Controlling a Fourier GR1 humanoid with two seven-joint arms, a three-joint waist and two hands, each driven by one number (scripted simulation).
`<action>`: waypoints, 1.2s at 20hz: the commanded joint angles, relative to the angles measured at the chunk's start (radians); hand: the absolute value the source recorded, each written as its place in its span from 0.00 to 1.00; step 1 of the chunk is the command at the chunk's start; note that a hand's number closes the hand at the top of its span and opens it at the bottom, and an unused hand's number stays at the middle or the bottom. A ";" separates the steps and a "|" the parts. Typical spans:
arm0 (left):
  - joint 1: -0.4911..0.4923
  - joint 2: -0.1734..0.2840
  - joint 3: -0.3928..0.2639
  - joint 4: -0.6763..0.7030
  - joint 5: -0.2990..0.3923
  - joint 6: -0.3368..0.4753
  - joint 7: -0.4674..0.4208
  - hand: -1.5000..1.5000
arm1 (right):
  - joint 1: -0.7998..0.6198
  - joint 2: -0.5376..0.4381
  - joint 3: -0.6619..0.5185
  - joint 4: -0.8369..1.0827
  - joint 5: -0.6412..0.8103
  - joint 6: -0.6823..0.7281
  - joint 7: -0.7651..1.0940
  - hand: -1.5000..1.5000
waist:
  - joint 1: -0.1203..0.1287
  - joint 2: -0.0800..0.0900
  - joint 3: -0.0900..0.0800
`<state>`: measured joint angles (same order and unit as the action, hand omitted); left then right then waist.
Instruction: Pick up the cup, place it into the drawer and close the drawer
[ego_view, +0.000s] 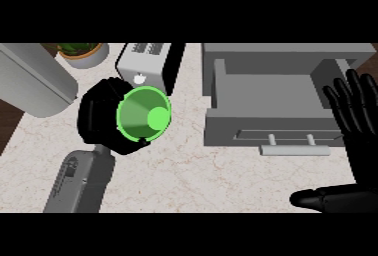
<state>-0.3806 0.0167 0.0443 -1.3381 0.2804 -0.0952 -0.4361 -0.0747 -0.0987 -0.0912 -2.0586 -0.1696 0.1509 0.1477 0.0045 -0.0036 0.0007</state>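
Observation:
A green cup (145, 119) is held above the counter at centre left, tipped so its open mouth faces the view. My left hand (100, 117) is curled round it from the left and behind. The grey drawer (269, 127) stands pulled open at the right, its inside bare, with a pale bar handle (292, 148) on its front. The cup is left of the drawer, apart from it. My right hand (356, 112) is open at the right edge, fingers straight and pointing up, beside the drawer's right wall.
A white toaster (148, 62) stands behind the cup. A potted plant (80, 52) sits at the back left, and a large grey rounded object (33, 80) lies at the far left. The marble counter (192, 175) spreads in front of the drawer.

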 joint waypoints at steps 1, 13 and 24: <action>-0.062 0.001 -0.021 -0.115 -0.006 0.070 0.145 1.00 | -0.050 -0.031 -0.033 -0.022 -0.035 -0.009 0.076 0.00 | -0.004 0.002 0.000; -0.410 -0.016 -0.077 0.017 -0.091 0.294 0.302 1.00 | 0.055 -0.013 -0.037 -0.020 -0.053 0.045 -0.022 0.00 | -0.013 0.003 0.000; -0.708 -0.017 -0.134 0.379 -0.048 0.410 0.264 1.00 | -0.060 -0.039 -0.056 0.031 -0.047 0.017 0.032 0.00 | -0.024 0.007 0.000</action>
<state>-0.9813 0.0006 -0.0755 -1.0589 0.2216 0.2610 -0.1754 -0.0852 -0.1112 -0.1072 -2.0626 -0.1812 0.1619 0.1601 -0.0160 0.0021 0.0003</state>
